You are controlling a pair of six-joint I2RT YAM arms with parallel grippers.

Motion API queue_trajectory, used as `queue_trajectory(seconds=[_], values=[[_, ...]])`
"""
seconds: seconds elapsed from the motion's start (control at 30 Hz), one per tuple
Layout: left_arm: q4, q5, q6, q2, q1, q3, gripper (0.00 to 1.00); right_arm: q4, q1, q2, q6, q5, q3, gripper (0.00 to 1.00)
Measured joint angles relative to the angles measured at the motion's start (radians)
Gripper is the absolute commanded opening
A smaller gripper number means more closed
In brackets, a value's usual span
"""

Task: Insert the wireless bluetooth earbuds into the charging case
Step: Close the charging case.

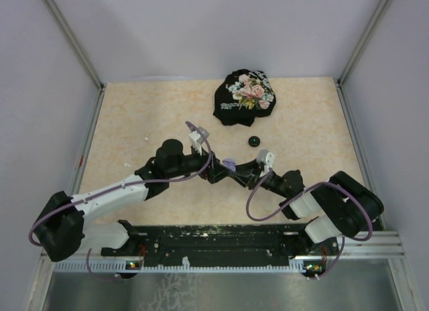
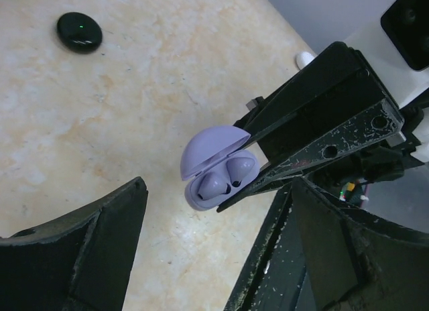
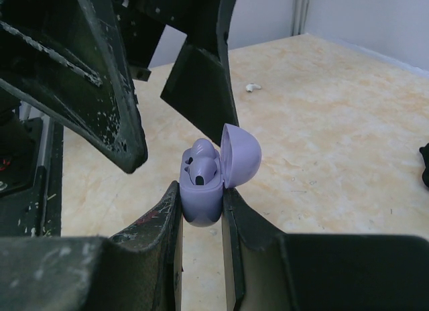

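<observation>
The lavender charging case stands upright with its lid swung open, and my right gripper is shut on its body. Two lavender earbuds sit inside the case. My left gripper is open just in front of the case, its fingers spread wide and holding nothing. From above, both grippers meet at the case in the middle of the table.
A black puck with a green light lies on the table behind the grippers. A black floral cloth lies at the back. A small white piece rests on the beige tabletop to the left.
</observation>
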Motion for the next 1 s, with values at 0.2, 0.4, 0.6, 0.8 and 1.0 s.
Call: queue_trajectory(seconds=[0.2, 0.4, 0.6, 0.8, 1.0], values=[[0.087, 0.107, -0.057, 0.068, 0.004, 0.0, 0.89, 0.0, 0.002, -0.001, 0.007, -0.026, 0.001, 0.0], [0.161, 0.182, -0.095, 0.08, 0.012, 0.0, 0.85, 0.002, 0.005, -0.002, 0.01, -0.036, 0.015, 0.0], [0.199, 0.213, -0.109, 0.078, 0.029, -0.006, 0.84, 0.002, 0.005, -0.002, 0.011, -0.037, 0.026, 0.0], [0.205, 0.23, -0.106, 0.05, 0.034, -0.023, 0.83, 0.002, 0.006, -0.001, 0.025, -0.053, 0.026, 0.0], [0.224, 0.246, -0.093, -0.018, 0.044, -0.025, 0.84, 0.002, 0.006, 0.012, 0.033, -0.058, 0.026, 0.0]])
